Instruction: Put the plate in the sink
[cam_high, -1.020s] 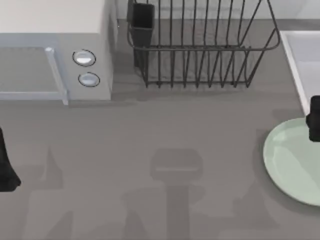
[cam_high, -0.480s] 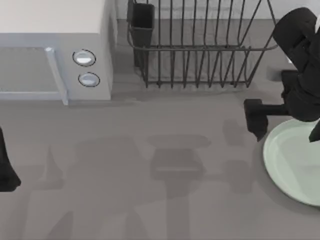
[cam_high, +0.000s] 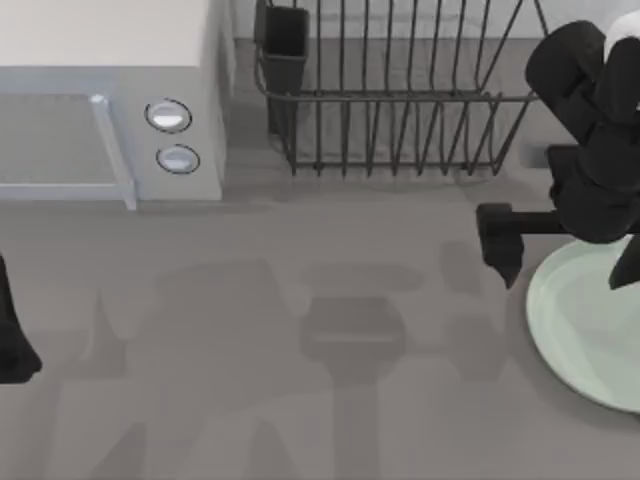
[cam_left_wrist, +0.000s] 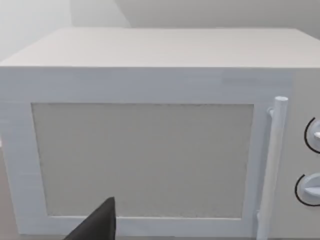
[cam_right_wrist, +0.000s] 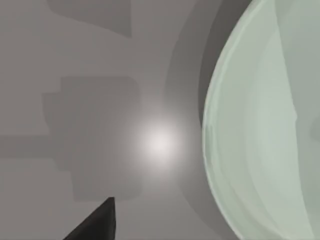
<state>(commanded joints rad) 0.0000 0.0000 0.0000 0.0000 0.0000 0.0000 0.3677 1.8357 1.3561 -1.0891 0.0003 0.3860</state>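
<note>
Our right gripper (cam_high: 497, 240) hangs just left of the plate (cam_high: 585, 325) at the table's right edge; we cannot tell its jaws' state. Our left arm sits parked far left.

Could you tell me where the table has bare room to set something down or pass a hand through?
The widest free patch is the grey tabletop in front of the microwave and dish rack, between the parked left arm and the plate. The right side is crowded: the right gripper hangs just left of the plate.
</note>
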